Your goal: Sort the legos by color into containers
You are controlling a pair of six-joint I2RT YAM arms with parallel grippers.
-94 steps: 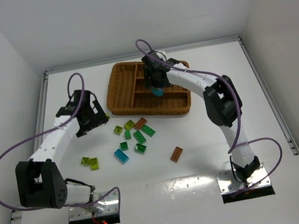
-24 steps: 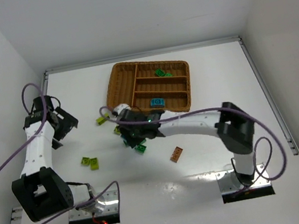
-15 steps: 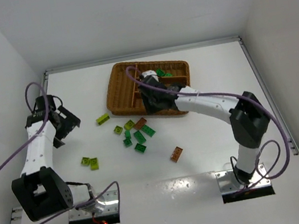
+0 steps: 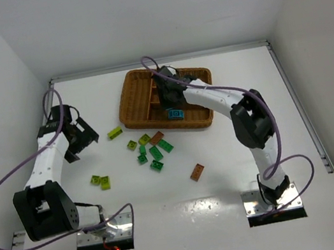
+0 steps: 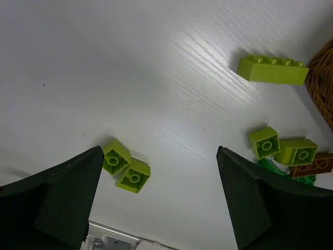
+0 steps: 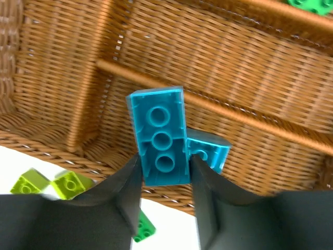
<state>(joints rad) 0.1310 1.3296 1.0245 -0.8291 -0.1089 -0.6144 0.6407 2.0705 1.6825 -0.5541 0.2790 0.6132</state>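
Note:
My right gripper [image 6: 163, 165] is shut on a teal brick [image 6: 158, 136] and holds it over the near slot of the wicker tray [image 6: 234, 67]. A second teal brick [image 6: 210, 152] lies in that slot, also seen from above [image 4: 175, 114]. A green brick [image 6: 307, 4] lies in a farther slot. My left gripper [image 5: 159, 156] is open and empty above the table, left of the pile [image 4: 81, 135]. Below it lie two lime bricks [image 5: 125, 166]. A long lime brick [image 5: 273, 69] lies by the tray's edge. Lime [image 4: 144, 139], brown [image 4: 156, 137] and green [image 4: 156, 153] bricks lie in front of the tray [image 4: 126, 106].
A lone orange-brown brick [image 4: 197, 172] lies nearer the arm bases. The two lime bricks [image 4: 100, 181] sit together at the left. The right arm [image 4: 214, 97] stretches across the tray. White walls close in the table on three sides.
My right gripper dropped to the pile, took a teal brick and came back over the tray's near slot. My left gripper swung out to the left, then eased back right.

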